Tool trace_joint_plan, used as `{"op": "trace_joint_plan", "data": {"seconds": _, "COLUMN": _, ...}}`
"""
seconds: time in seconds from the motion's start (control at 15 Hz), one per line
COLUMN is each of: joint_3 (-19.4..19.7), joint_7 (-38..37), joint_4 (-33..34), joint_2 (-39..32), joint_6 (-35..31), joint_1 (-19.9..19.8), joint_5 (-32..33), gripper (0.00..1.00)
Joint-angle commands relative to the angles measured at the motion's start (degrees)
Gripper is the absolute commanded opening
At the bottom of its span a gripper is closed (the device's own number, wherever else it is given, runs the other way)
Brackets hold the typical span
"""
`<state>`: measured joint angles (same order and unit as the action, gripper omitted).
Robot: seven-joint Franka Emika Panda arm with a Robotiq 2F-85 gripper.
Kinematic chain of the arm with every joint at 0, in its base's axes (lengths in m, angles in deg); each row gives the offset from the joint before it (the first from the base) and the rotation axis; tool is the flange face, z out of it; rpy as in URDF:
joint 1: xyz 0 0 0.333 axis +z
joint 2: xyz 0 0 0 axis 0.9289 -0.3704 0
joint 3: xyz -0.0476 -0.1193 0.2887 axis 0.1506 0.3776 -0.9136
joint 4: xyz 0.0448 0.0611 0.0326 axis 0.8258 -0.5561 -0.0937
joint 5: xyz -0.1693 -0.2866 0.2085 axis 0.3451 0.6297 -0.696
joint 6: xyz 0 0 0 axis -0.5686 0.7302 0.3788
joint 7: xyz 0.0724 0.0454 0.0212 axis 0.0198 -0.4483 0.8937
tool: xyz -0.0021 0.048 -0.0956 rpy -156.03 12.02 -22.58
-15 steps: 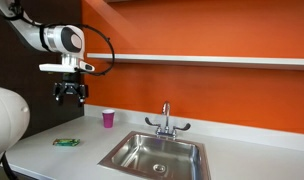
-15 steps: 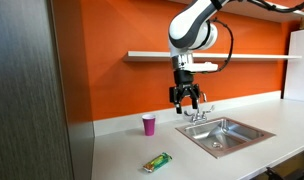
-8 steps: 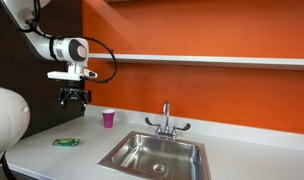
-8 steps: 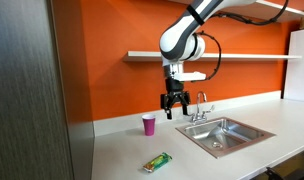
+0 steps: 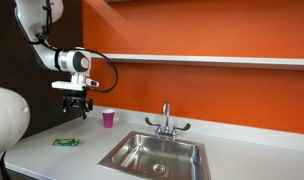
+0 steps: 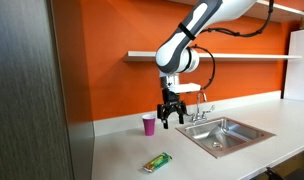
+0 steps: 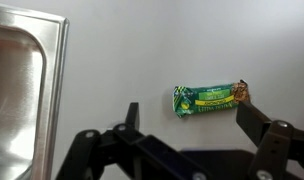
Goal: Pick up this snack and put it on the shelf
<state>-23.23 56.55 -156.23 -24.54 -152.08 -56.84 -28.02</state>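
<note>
The snack [image 7: 206, 98] is a small flat green packet lying on the pale grey countertop [image 7: 122, 60]. It also shows in both exterior views [image 5: 64, 142] [image 6: 157, 161]. My gripper [image 7: 187, 118] is open and empty, hanging well above the counter [image 5: 76, 110] [image 6: 170, 118], with the snack just beyond its fingertips in the wrist view. The shelf is the long thin white ledge on the orange wall [image 5: 212, 60] [image 6: 242, 56].
A small pink cup [image 5: 108, 118] [image 6: 148, 124] stands at the wall. A steel sink [image 5: 157, 155] [image 6: 227, 133] [image 7: 17, 90] with a faucet [image 5: 166, 120] is set into the counter. A dark panel [image 6: 27, 90] stands at the counter's end.
My gripper has come down and moved towards the snack's end of the counter, staying open.
</note>
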Motion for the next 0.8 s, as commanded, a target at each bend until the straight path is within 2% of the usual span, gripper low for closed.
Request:
{"op": "trace_joint_plan", "data": {"seconds": 0.0, "joint_3": -0.85, "joint_7": -1.57, "joint_4": 1.81, "joint_2": -3.66, "joint_6": -2.17, "joint_1": 0.40, "joint_5": 1.39, "gripper": 1.00}}
{"op": "trace_joint_plan", "data": {"seconds": 0.27, "joint_3": -1.26, "joint_7": -2.69, "joint_4": 2.82, "joint_2": -6.84, "joint_6": -5.11, "joint_1": 1.44, "joint_5": 1.23, "gripper": 1.00}}
{"op": "trace_joint_plan", "data": {"seconds": 0.73, "joint_3": -1.80, "joint_7": -2.81, "joint_4": 5.45, "joint_2": -12.19, "joint_6": -6.25, "joint_1": 3.09, "joint_5": 1.43, "gripper": 1.00}}
